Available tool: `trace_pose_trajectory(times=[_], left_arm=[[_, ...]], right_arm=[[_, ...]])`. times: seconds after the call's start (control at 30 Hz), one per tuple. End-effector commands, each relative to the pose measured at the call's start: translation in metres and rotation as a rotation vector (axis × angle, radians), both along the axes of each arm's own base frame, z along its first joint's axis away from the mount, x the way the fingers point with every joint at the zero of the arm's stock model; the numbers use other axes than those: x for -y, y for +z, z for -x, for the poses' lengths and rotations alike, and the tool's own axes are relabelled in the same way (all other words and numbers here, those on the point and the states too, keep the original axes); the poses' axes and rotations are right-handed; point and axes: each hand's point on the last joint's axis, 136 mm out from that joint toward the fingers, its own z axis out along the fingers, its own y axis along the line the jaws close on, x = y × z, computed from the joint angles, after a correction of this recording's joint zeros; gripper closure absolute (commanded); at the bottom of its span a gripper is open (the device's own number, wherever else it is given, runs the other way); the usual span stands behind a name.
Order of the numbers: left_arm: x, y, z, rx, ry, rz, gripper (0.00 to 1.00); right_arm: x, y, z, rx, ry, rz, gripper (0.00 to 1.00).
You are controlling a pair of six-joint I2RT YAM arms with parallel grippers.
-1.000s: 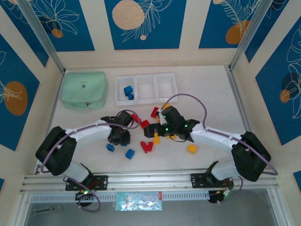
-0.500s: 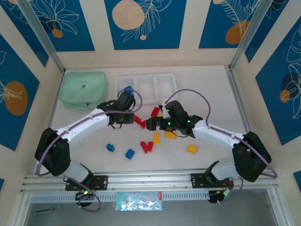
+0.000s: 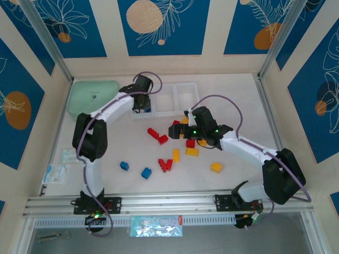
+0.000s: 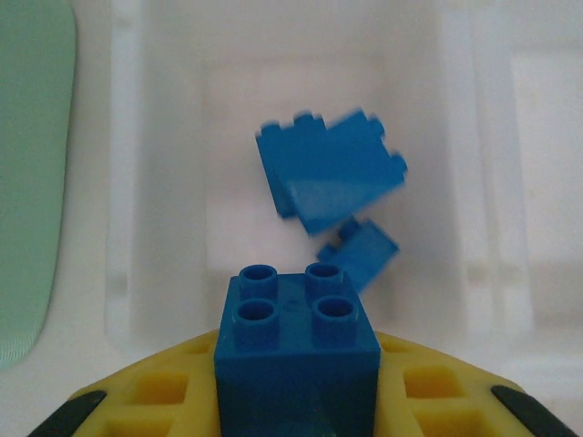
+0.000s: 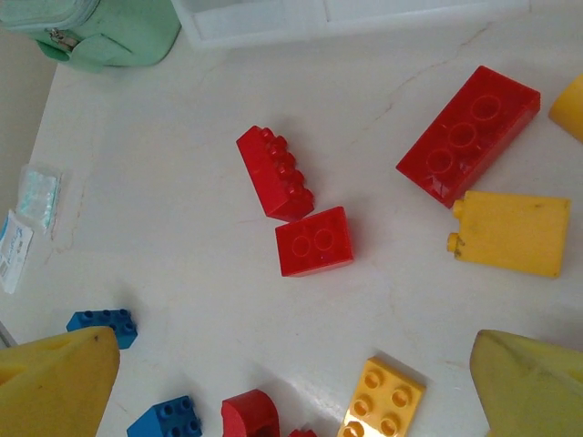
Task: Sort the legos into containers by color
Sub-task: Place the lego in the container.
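Left gripper (image 4: 296, 401) clenched on blue 2x2 brick (image 4: 296, 350), above leftmost white bin (image 4: 164, 182) holding three blue bricks (image 4: 328, 177). Right gripper (image 5: 296, 378) spread wide, empty, over red bricks (image 5: 314, 241) mid-table; yellow brick (image 5: 510, 235) right.

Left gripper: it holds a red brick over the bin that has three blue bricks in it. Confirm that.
Wrong colour. The left wrist view shows the left gripper shut on a blue brick, not a red one, over the bin with three blue bricks in it.
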Motion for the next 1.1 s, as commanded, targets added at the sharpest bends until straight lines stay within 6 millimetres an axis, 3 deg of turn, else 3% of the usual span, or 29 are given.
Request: trace_pose_trajectory(times=[0.0, 0.13, 0.3, 0.43, 0.6, 0.8, 1.07], left_arm=[[-0.012, 0.002, -0.017, -0.005, 0.006, -0.063, 0.72], [-0.011, 0.013, -0.023, -0.001, -0.004, -0.071, 0.57], [-0.003, 0.04, -0.022, 0.042, -0.023, -0.015, 0.5], [-0.001, 0.059, -0.005, 0.014, -0.036, 0.031, 0.47], [0.002, 0.076, 0.037, 0.006, -0.061, 0.123, 0.43], [-0.017, 0.077, 0.106, -0.039, -0.05, 0.087, 0.39], [-0.031, 0.042, 0.204, -0.173, -0.06, 0.047, 0.33]], right_arm=[[0.0, 0.017, -0.006, 0.02, 0.014, -0.02, 0.01], [0.004, 0.024, -0.009, 0.038, 0.01, -0.017, 0.01], [0.007, 0.028, -0.009, 0.045, 0.01, -0.023, 0.01], [0.005, 0.027, -0.006, 0.032, 0.023, -0.03, 0.01], [-0.001, 0.023, 0.003, 0.008, 0.074, -0.023, 0.01], [-0.009, 0.015, 0.022, -0.034, 0.142, -0.007, 0.01], [-0.023, 0.001, 0.056, -0.08, 0.214, 0.023, 0.01]])
